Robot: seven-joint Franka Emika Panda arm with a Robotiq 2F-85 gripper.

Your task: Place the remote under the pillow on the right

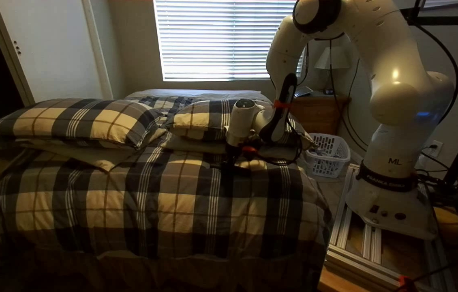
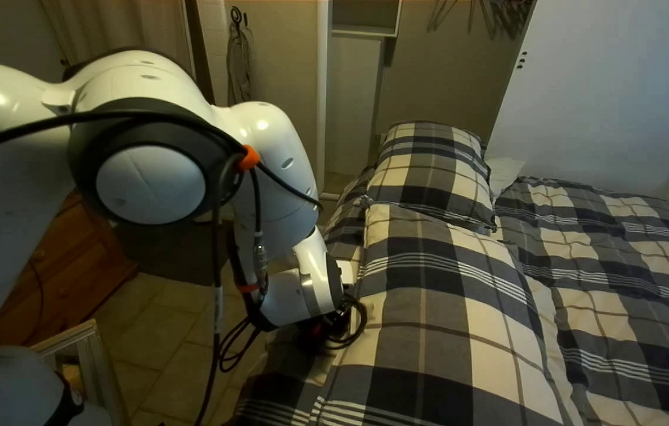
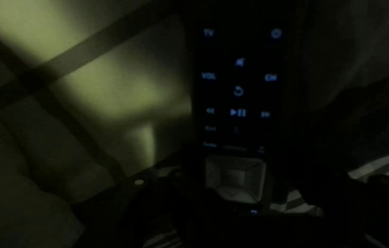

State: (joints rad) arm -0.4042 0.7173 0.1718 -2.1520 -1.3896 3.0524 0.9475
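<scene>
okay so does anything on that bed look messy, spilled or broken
One small thing: in an exterior view, a pale cloth corner pokes out from beneath the plumper pillow, which looks untidy. I see nothing spilled or broken, though the remote in the wrist view is too dark to check for damage.

An exterior view faced the far window (image 1: 229,44) across the bed (image 1: 103,207); an exterior view looked down on that same bed past the near-left arm (image 2: 151,183). The wrist view closely faced the remote (image 3: 237,101).

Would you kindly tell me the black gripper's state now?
Black gripper: at the dark, oblong, blue-lettered remote; partly open and closing.
</scene>
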